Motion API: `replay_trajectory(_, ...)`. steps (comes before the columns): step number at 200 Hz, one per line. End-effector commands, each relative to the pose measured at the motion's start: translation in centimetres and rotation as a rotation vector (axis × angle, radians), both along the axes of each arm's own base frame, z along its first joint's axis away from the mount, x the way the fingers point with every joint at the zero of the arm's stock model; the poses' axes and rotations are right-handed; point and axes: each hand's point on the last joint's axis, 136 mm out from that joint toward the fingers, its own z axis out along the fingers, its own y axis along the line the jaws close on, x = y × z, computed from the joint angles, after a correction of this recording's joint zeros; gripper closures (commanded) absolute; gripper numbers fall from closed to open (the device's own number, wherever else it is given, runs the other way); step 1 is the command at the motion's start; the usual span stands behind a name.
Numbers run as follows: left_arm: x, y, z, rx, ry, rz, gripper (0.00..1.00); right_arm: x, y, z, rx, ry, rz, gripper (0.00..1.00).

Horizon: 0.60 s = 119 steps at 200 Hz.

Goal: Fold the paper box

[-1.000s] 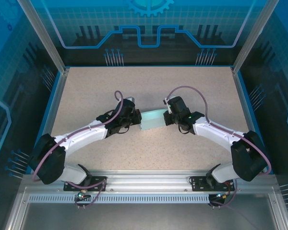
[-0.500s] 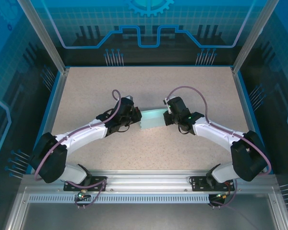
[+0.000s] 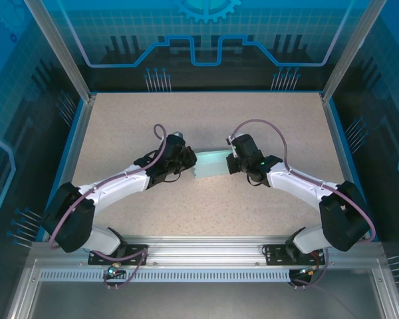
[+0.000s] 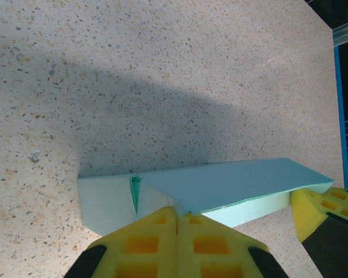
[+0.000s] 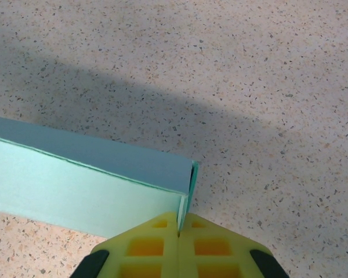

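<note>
Since a second ago the left arm has drawn its wrist a little toward the far-left, and the paper box [image 3: 209, 164] has gone with it, ending slightly farther from the arm bases than before; the right arm has barely shifted.

The box is a long, pale blue-green folded sleeve over the speckled table [image 3: 206, 119], stretched straight between the two grippers. The left gripper [image 3: 188, 161] is at the box's left end and the right gripper [image 3: 231, 161] at its right end, each arm reaching in from the near side of the box.

In the left wrist view the left gripper [image 4: 177, 215] has its yellow pads pressed together with only a thin seam between them, and the near edge of the box [image 4: 232, 185] runs into that seam, so it is pinching the card. A narrow slit near that end of the box shows a darker teal inside (the upper panel slopes over it). At the box's far end a yellow finger [image 4: 316, 205] of the other gripper touches it.

In the right wrist view the right gripper [image 5: 178, 223] is likewise closed pad to pad, nipping the end edge of the box [image 5: 75, 191], whose end corner stands just above the fingertips.
</note>
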Motion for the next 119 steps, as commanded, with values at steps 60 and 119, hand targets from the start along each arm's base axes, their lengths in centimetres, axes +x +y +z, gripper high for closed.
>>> replay_trajectory(60, -0.6, -2.1, 0.5, -0.072, -0.003, -0.093, 0.95, -3.3, 3.4, -3.0, 0.034, 0.132, 0.15, 0.98)
replay_trajectory(119, -1.6, 0.6, -1.5, 0.144, -0.019, -0.124, 0.95, -3.4, 3.4, -3.0, 0.033, 0.133, 0.148, 0.98)
